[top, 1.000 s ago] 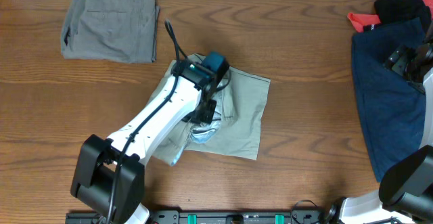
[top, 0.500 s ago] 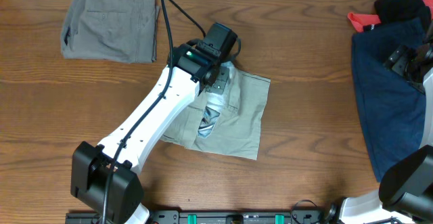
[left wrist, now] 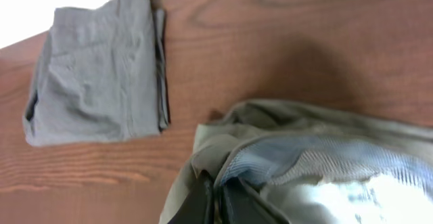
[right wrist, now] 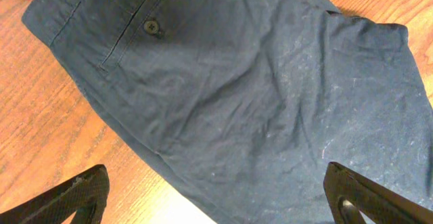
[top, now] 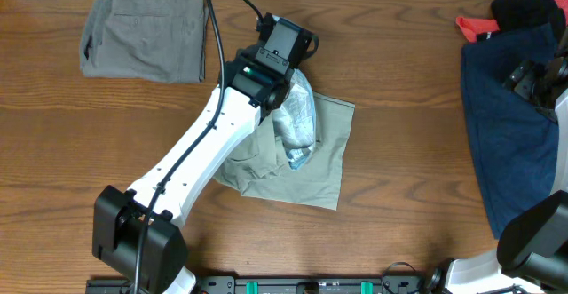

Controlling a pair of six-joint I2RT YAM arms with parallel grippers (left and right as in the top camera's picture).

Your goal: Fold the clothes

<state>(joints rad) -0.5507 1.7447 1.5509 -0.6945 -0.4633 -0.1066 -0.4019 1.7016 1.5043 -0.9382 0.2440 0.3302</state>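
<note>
Brown wood-grain table (top: 399, 178) carries three pairs of shorts, well apart from one another. At the far left corner the grey-olive pair (top: 142, 32) lies as a neat folded rectangle, presumably finished and parked out of the way. Near the middle lies the khaki pair (top: 324, 165). The left claw (left wrist: 215, 200) is clenched on one edge of it, raising a bunch of cloth so that the pale blue waistband lining (top: 297, 116) turns outward. I judge this a fold under way, the pinched edge meant to be laid over the flat part. Along the right edge the navy pair (right wrist: 237, 95) is spread unfolded. The right claw (right wrist: 216, 176) hangs above it with its fingers spread wide, holding nothing, likely waiting its turn.

From above, the left arm (top: 204, 161) covers the near-left part of the khaki pair, so how far the fold reaches is unclear. The wrist view shows the claw's tips only at its bottom edge, hiding exactly which layer is pinched. A red scrap (top: 475, 27) and a black heap (top: 528, 10) at the far right corner are too cut off to identify.
</note>
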